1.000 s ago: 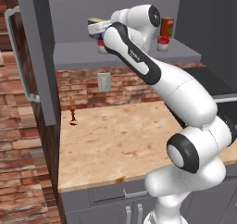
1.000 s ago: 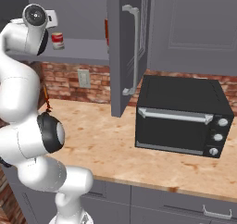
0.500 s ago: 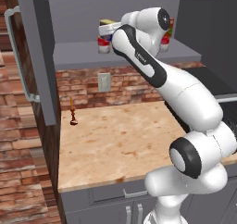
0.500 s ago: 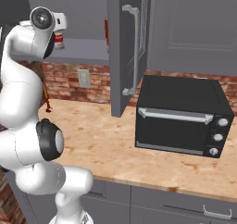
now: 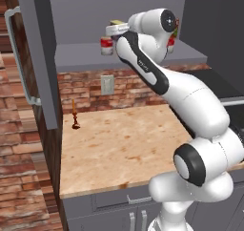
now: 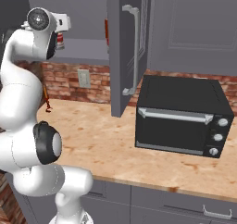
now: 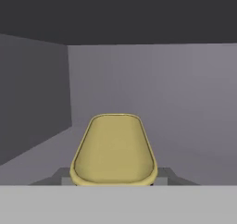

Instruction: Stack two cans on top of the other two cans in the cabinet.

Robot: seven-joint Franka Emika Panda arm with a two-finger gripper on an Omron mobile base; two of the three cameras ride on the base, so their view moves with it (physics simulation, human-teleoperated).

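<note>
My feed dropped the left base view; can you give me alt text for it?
The white robot arm reaches up into the open grey wall cabinet, its hand beside a small red-and-white banded can on the shelf. Below lies a speckled tan countertop against a red brick wall.

You had two surfaces in front of you. The cabinet's grey shelf [image 5: 78, 53] carried a red-and-white can [image 5: 106, 46] standing upright near its middle, and a second red-and-white can [image 5: 170, 43] stood at the right, mostly hidden behind the arm. Below, the speckled wooden counter [image 5: 119, 149] held a small dark ornament [image 5: 75, 125] near the brick wall and a black toaster oven [image 6: 183, 116] at its right end.
</note>
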